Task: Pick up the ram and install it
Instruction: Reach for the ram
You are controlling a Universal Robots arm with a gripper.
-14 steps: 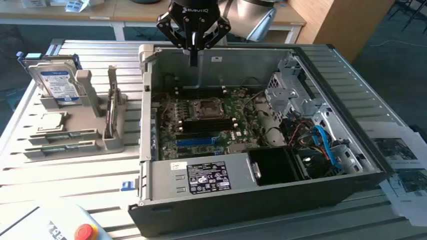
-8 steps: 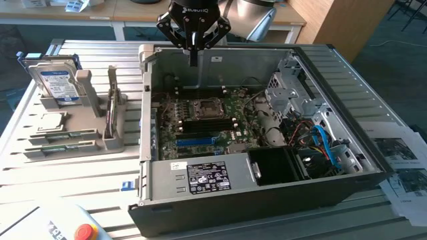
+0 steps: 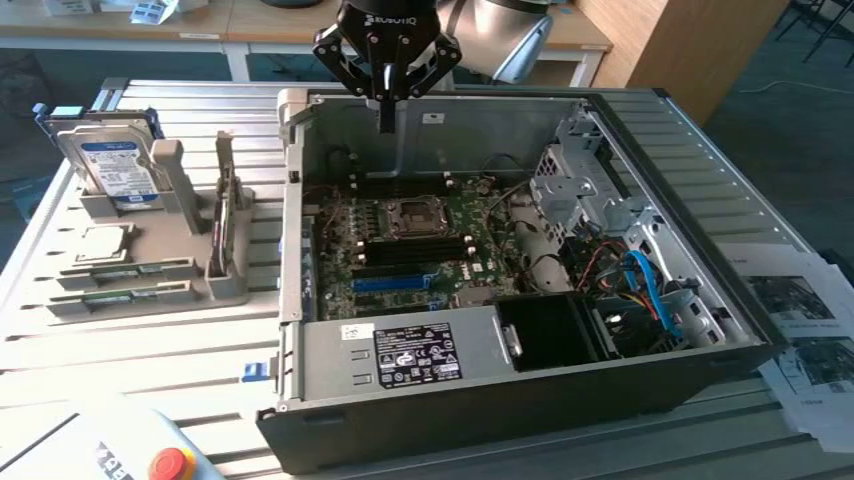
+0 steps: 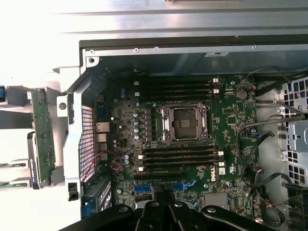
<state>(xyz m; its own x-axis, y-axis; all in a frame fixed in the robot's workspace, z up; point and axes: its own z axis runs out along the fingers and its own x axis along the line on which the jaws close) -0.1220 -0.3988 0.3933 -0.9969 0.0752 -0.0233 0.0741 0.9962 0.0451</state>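
Two ram sticks (image 3: 112, 272) lie flat in slots at the front of a grey holder (image 3: 147, 290), at the exterior view's left of the open computer case; their green ends (image 4: 9, 165) show at the edge of the wrist view. My gripper (image 3: 387, 112) hangs above the rear of the case, well away from the ram, shut with nothing between its fingers (image 4: 166, 204). Below it lies the green motherboard (image 4: 231, 120) with black memory slots (image 4: 180, 156) on both sides of the processor socket (image 4: 185, 122).
The holder also carries a silver hard drive (image 3: 114, 165), a processor chip (image 3: 104, 243) and an upright dark expansion card (image 3: 227, 215). The case walls (image 3: 534, 400) rise around the board, with cables and drive cage at its right. A red stop button (image 3: 167, 462) and papers (image 3: 807, 330) lie nearby.
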